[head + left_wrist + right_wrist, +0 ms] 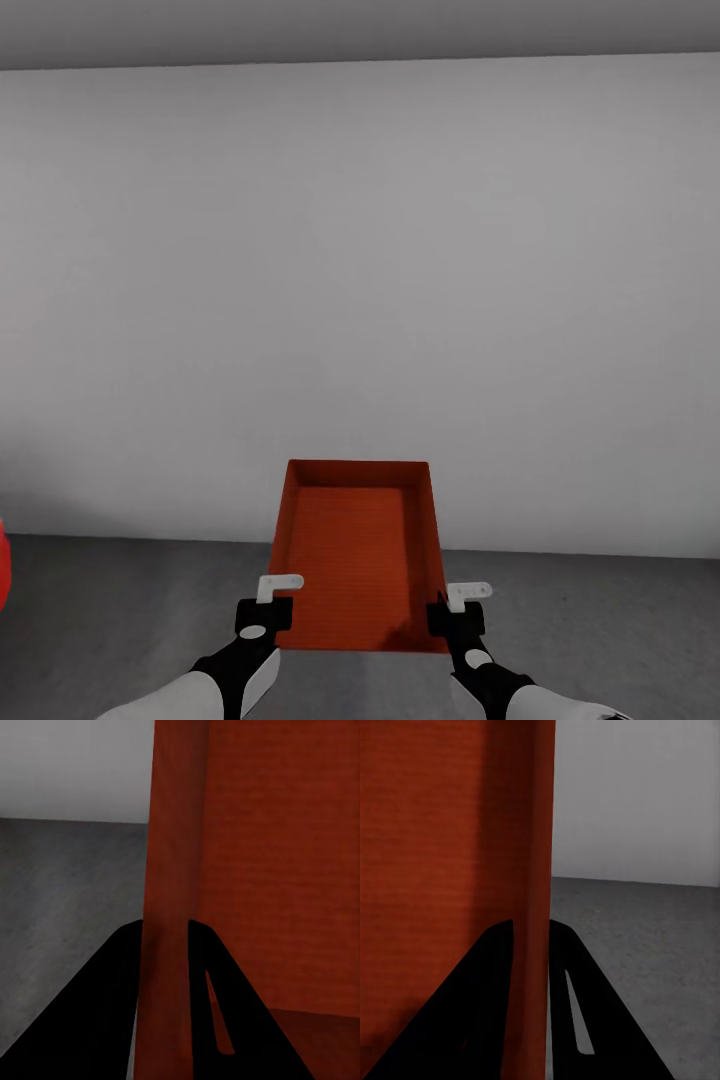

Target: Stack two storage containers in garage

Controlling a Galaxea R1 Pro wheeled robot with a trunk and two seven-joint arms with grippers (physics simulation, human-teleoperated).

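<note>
One red-orange storage container [358,555] is held up in front of the robot, above the dark grey floor [120,610] and facing a plain light grey wall [360,280]. Its left side wall is pinched by the left gripper [272,600]. Its right side wall is pinched by the right gripper [458,606]. A red edge [4,565] is noted at far left.

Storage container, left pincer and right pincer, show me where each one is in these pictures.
storage container [355,545], head view, on the ribbed inner bottom of the box.
left pincer [277,600], head view, midway between its fingertips at the box's side wall.
right pincer [452,606], head view, midway between its fingertips at the opposite wall.
</note>
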